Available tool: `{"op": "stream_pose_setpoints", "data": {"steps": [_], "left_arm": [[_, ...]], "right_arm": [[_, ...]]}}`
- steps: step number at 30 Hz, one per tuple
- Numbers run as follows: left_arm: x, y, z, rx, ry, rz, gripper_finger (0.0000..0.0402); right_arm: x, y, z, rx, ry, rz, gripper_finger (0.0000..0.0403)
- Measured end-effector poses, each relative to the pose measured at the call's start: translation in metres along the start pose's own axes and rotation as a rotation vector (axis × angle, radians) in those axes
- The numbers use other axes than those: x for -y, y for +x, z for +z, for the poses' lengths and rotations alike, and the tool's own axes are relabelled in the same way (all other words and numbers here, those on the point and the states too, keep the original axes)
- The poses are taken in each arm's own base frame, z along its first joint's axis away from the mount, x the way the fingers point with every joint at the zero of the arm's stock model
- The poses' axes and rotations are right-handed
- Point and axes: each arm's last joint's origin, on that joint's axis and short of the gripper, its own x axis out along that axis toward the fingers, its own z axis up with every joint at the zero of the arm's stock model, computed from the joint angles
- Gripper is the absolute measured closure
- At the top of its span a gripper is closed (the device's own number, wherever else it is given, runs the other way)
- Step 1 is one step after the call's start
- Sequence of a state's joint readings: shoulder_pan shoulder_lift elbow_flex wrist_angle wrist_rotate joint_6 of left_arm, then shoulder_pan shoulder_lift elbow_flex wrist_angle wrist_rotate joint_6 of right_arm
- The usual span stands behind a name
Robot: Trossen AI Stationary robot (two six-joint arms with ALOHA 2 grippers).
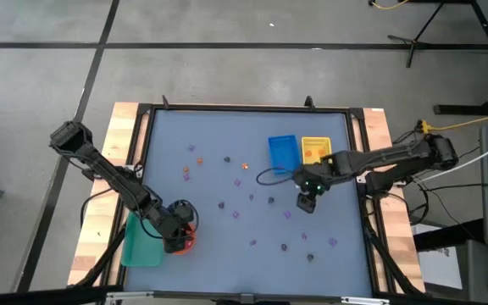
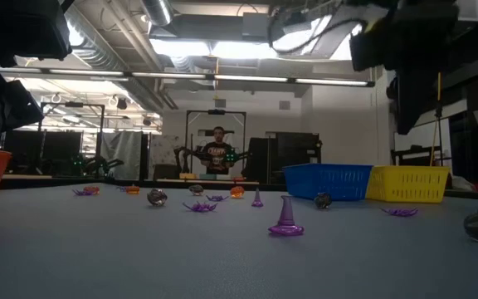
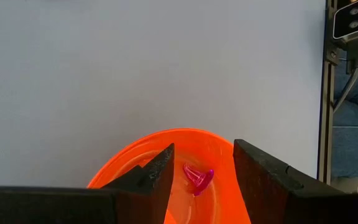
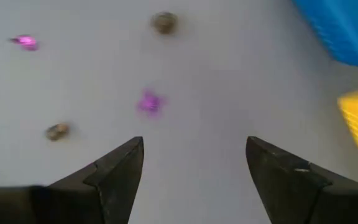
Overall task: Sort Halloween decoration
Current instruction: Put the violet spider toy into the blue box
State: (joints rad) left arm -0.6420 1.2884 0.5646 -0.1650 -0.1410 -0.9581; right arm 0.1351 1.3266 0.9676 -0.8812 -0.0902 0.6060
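Observation:
The Halloween decoration pieces, tiny and purple, orange or dark, lie scattered over the grey-blue table mat [image 1: 252,199]. In the low view a purple cone-shaped piece [image 2: 286,218] stands on its wide base. My left gripper [image 1: 176,230] hangs open over the round orange bowl [image 1: 182,243] at the table's near left. Its wrist view shows one purple piece [image 3: 198,177] inside the bowl [image 3: 135,158], below the gap between the fingers [image 3: 204,149]. My right gripper [image 1: 307,202] hovers open above the mat near the blue tray. Two purple pieces [image 4: 149,102] and two dark ones [image 4: 163,22] [image 4: 57,130] lie ahead of it [image 4: 194,146].
A green tray [image 1: 141,244] lies beside the orange bowl at the near left edge. The blue tray [image 1: 283,151] and the yellow tray [image 1: 316,150] stand side by side toward the far right. A dark cable loop [image 1: 269,176] hangs from my right arm by the blue tray. A person [image 2: 218,154] stands far behind the table.

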Motion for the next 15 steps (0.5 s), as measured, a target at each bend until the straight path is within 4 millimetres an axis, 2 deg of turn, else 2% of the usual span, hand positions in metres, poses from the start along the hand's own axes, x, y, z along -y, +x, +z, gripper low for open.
{"op": "stream_pose_setpoints", "data": {"steps": [6,15], "left_arm": [[0.0,0.0,0.0,-0.007,0.0,-0.005,0.0252],[0.0,0.0,0.0,-0.009,0.0,-0.006,0.0252]], "right_arm": [[-0.023,0.001,-0.001,0.098,-0.058,0.08,0.0121],[-0.042,0.005,-0.009,0.244,0.188,0.006,0.0121]]}}
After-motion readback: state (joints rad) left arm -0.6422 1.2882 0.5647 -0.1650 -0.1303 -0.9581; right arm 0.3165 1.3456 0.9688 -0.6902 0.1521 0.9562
